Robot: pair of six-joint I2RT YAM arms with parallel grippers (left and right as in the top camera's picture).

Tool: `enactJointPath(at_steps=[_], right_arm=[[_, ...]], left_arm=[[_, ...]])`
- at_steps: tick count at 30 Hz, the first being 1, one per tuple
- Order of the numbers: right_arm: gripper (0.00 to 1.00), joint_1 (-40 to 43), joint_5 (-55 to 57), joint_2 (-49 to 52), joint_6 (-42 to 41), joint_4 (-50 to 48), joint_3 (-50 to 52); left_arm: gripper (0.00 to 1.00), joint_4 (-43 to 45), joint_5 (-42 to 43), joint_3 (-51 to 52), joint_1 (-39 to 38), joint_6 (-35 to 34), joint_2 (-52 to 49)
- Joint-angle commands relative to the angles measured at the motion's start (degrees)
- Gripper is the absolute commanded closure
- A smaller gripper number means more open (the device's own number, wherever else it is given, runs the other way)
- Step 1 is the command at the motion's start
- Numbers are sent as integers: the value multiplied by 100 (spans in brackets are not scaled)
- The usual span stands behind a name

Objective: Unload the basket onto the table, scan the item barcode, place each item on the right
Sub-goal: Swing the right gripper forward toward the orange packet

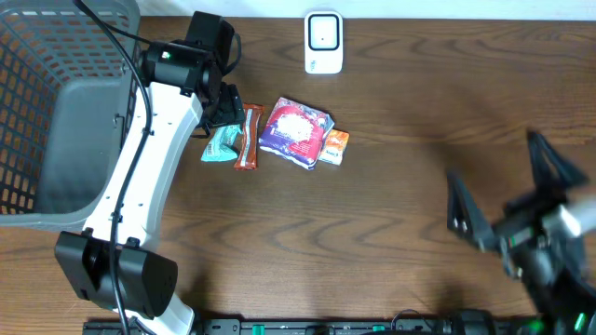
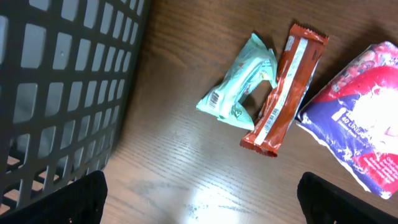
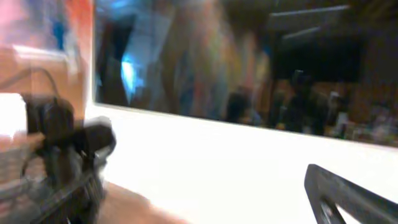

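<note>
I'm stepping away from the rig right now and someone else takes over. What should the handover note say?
Left end effector: open, empty, above the green packet and brown bar, near the basket.
Right end effector: open, empty, far to the right of the items.
Items: the packet, the bar, a purple bag and an orange packet lie clustered on the table; the scanner stands beyond them.
Done: nothing grasped.
Left: pick an item, show its barcode to the scanner.
</note>
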State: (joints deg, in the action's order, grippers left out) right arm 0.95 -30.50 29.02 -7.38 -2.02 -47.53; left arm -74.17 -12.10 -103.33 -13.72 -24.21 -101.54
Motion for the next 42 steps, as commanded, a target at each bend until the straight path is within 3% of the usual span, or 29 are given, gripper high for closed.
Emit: enactJointPath(at_steps=[1,10,14,20,22,31,37,42], right_arm=[[1,13,-1071,1235,584,896,-1102],[1,7,-2656,3904,577,3104,-3257],[1,7,-3519,4500,551,3121,-3303],[1,-186,-4120,5108,-291,2909,-3303],[1,-428,-3534,5182,-407,2962,-3303],[1,-2159,1541,5302,-667,4024,-3589],[1,-2280,1751,5960,-2,5851,-4535],[1,-2280,1661,6078,101,6196,-4551]], left_arm=[[2,-20,-31,-39,-2,-55,-28],[2,-20,-31,-39,-2,-55,-28],[2,-20,-31,-39,-2,-55,-28],[2,-20,-31,-39,-2,-55,-28],[2,-20,-31,-39,-2,-55,-28],[2,-20,-31,-39,-2,-55,-28],[2,-20,-31,-39,-2,-55,-28],[2,-20,-31,-39,-2,-55,-28]])
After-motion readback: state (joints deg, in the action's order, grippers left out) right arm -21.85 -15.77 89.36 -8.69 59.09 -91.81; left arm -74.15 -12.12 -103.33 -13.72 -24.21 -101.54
